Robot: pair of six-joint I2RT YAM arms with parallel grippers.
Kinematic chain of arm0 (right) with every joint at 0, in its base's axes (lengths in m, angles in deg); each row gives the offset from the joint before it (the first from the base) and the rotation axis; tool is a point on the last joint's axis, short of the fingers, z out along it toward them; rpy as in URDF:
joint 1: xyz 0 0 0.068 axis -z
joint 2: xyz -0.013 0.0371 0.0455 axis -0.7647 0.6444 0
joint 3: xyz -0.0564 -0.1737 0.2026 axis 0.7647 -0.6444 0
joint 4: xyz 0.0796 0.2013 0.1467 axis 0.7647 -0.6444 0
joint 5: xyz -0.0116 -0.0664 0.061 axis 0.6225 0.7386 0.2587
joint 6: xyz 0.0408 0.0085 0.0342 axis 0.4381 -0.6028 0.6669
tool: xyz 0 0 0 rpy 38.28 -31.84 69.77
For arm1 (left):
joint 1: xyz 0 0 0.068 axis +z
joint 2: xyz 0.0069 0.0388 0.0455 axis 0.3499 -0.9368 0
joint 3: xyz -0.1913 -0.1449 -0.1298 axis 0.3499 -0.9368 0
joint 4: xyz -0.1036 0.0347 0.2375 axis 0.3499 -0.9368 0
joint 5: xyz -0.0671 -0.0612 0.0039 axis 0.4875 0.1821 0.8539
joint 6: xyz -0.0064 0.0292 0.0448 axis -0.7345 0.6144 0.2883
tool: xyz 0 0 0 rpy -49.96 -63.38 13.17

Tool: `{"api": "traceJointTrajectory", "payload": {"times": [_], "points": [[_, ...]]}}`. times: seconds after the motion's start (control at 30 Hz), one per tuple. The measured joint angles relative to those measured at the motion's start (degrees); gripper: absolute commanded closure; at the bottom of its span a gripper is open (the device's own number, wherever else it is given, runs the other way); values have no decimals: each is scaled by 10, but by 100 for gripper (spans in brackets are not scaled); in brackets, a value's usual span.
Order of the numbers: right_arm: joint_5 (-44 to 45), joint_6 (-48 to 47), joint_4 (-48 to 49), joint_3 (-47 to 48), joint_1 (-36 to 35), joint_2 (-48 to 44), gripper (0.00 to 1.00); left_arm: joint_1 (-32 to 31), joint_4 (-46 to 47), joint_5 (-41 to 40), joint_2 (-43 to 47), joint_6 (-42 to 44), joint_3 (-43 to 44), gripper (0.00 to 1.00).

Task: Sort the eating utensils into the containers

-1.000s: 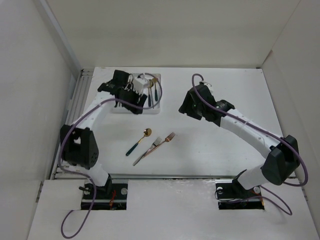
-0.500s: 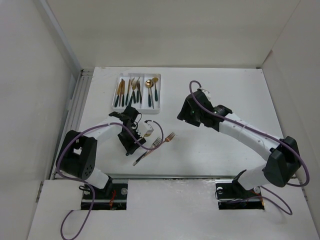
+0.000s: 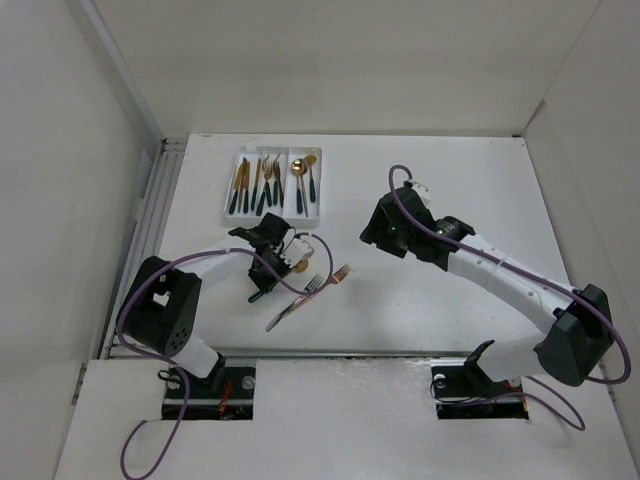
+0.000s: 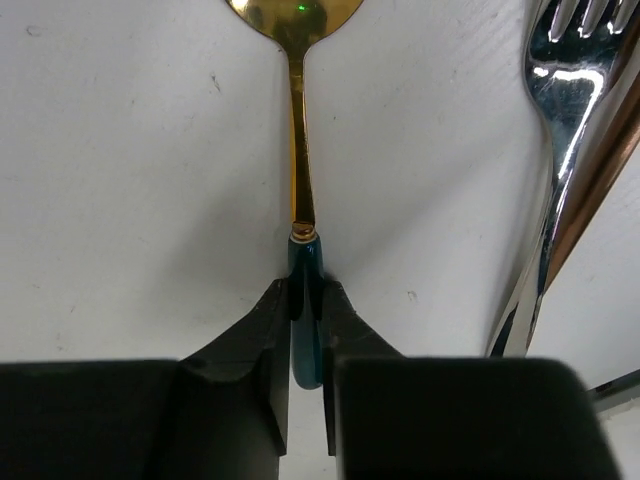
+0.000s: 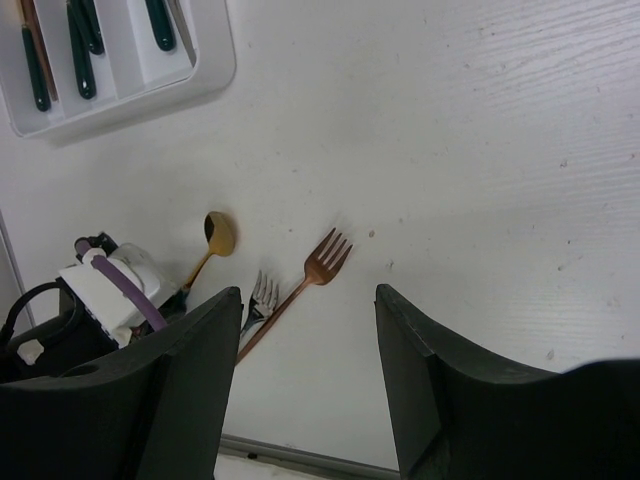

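Note:
A gold spoon with a dark green handle (image 4: 298,120) lies on the white table. My left gripper (image 4: 305,292) is shut on that handle just behind the gold neck. From above, the left gripper (image 3: 272,272) sits low over the spoon (image 3: 296,266). Beside it lie a silver fork (image 3: 314,285) and a copper fork (image 3: 339,272), side by side; both also show in the right wrist view, silver fork (image 5: 262,294) and copper fork (image 5: 322,262). My right gripper (image 5: 308,292) hangs open above the table, holding nothing. The white tray (image 3: 318,215) at the back holds several utensils in its three compartments.
The silver fork (image 4: 560,90) and the copper handle (image 4: 592,190) lie close to the right of the left gripper. The right arm (image 3: 480,262) reaches over the table's right half. White walls close in the table on three sides.
The left arm came from over the tray down to the spoon on the table, and its jaws closed on the handle. The right arm shifted only slightly.

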Motion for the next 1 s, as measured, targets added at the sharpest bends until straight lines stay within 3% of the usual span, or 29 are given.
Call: {"api": "traceJointTrajectory", "payload": {"times": [0.37,0.7,1.0], "points": [[3,-1,0,0,0,10,39,-2,-10,15,3,-12,11,100],[-8,-17,11,2,27,47,39,6,-46,134,65,8,131,100],[-23,-35,35,64,116,105,39,83,25,240,-186,-154,415,100]]}}
